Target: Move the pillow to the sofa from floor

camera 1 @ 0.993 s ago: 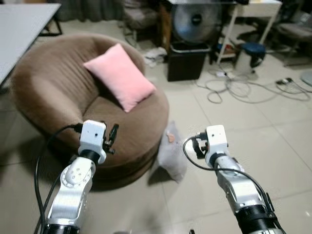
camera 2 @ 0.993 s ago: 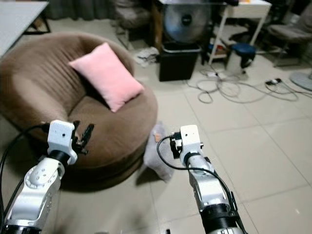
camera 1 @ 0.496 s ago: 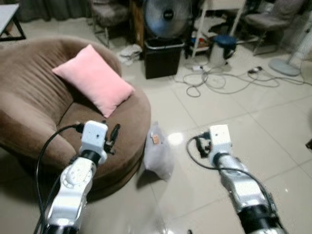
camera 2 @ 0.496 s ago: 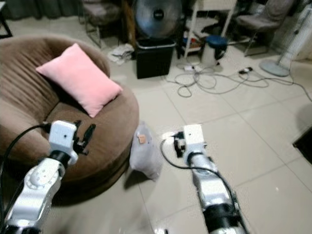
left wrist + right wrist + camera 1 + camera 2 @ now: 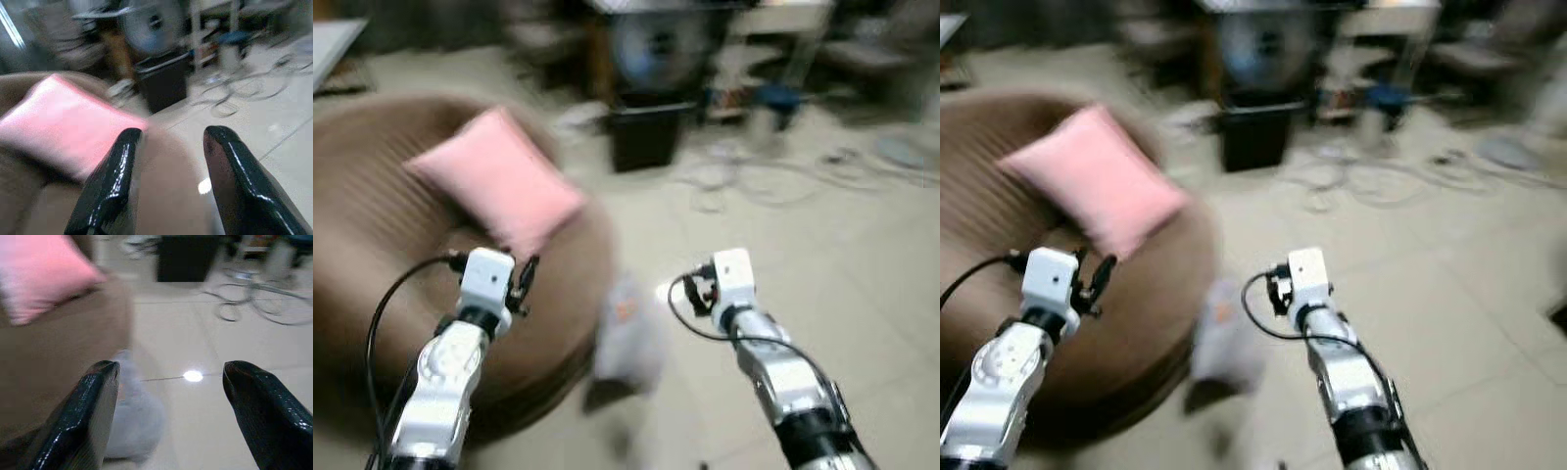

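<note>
Motion blur softens the whole room. A round brown sofa [image 5: 401, 284] sits on the robot's left, with a pink pillow [image 5: 499, 186] resting tilted against its backrest. On the pale tiled floor [image 5: 862, 264], just beside the sofa's right edge, a grey-white pillow [image 5: 628, 338] leans upright. Both silver arms reach forward. The left gripper [image 5: 168, 183] hovers above the sofa seat, its black fingers [image 5: 110, 188] spread apart and empty. The right gripper [image 5: 171, 416] hangs over the floor above and just right of the grey pillow, its fingers [image 5: 88, 416] also wide apart with nothing between them. Further back stand a black bin [image 5: 644, 137], a round fan [image 5: 144, 27] above it, and loose cables [image 5: 254, 298] on the tiles.
</note>
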`<state>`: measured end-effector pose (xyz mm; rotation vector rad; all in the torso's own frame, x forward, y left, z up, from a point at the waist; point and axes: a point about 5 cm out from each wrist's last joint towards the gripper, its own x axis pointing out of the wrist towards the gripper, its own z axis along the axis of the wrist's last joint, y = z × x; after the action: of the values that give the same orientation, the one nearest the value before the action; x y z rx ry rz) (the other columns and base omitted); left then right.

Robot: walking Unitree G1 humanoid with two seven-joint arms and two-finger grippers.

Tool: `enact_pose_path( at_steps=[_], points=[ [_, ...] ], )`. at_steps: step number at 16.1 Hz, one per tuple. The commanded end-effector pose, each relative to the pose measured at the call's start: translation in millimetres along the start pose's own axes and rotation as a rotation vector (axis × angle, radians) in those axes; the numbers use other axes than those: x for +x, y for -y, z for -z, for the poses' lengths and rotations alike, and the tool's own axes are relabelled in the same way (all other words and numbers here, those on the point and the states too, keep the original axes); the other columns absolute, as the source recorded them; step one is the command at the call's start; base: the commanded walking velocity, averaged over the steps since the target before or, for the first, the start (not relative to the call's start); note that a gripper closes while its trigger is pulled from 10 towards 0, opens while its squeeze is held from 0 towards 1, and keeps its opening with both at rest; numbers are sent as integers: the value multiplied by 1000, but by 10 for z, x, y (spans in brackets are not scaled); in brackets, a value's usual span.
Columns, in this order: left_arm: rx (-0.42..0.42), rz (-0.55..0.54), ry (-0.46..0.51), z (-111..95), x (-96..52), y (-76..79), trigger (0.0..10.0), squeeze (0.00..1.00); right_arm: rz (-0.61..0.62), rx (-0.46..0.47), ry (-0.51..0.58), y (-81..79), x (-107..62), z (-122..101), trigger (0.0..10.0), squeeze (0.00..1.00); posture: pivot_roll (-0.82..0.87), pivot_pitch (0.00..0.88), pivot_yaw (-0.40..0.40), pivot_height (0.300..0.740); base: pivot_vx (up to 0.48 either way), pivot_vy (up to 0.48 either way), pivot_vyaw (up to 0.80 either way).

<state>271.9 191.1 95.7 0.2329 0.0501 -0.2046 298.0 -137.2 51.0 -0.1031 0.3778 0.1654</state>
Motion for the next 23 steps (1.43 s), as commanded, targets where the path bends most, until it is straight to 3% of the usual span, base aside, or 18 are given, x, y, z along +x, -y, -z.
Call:
enact_pose_path(
  at_steps=[1, 12, 23],
  points=[
    [3, 31, 7, -6, 3, 68, 10000, 0, 18, 3, 8, 54, 3, -26, 10000, 0, 158, 0, -34, 740, 405, 0, 0],
    [0, 47, 13, -8, 6, 67, 10000, 0, 8, -13, 1, 32, 20, -2, 10000, 0, 157, 0, -29, 740, 403, 0, 0],
    [0, 62, 22, -15, 7, 84, 10000, 0, -5, -34, -12, 13, 20, 29, 10000, 0, 155, 0, -26, 740, 0, 0, 0]
  ],
)
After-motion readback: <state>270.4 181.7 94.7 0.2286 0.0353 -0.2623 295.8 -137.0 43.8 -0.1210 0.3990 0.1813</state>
